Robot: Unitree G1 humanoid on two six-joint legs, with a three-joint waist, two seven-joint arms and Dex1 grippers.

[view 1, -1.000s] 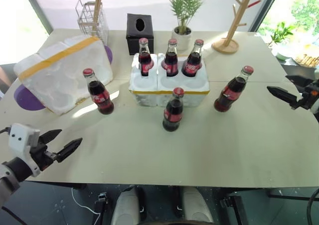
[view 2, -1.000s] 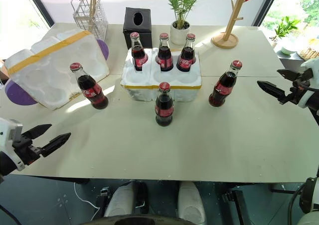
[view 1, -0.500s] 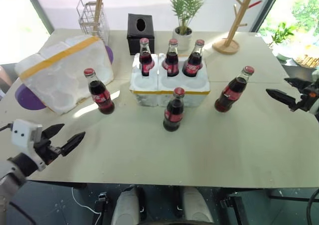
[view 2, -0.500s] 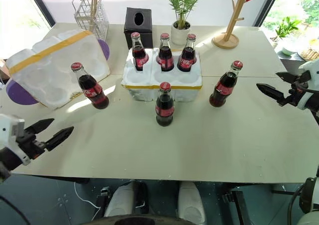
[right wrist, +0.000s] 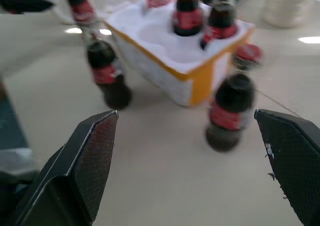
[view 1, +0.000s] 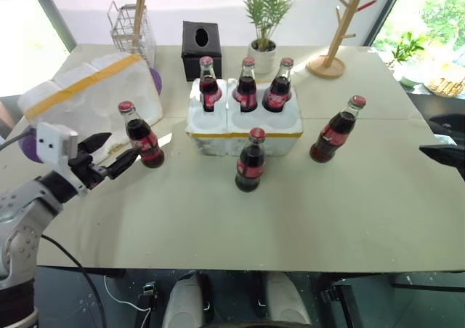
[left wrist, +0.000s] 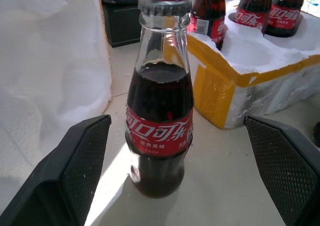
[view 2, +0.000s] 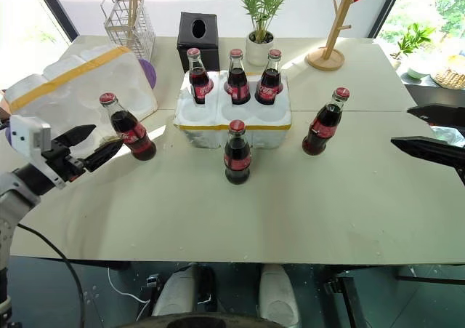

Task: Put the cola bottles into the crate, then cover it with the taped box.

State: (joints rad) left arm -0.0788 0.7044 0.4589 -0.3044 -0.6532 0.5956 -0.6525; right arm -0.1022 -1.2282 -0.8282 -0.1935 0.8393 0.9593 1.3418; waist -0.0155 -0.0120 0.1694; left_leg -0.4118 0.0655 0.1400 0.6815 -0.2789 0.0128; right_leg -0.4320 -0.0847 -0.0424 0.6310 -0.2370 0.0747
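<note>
The white crate with a yellow band sits mid-table, and three cola bottles stand in its back row. Three more bottles stand loose on the table: one to the crate's left, one in front of it and one to its right. My left gripper is open and level just left of the left bottle, which stands ahead between the fingers, not touching them. My right gripper is open at the table's right edge, apart from the right bottle. The taped box leans at the far left.
A black tissue box, a potted plant, a wire basket and a wooden rack line the back of the table. A purple plate lies under the taped box. Bare tabletop stretches in front.
My left gripper has risen and moved forward up to the left bottle. My right gripper has pulled back toward the right edge and lifted. Both stay open.
</note>
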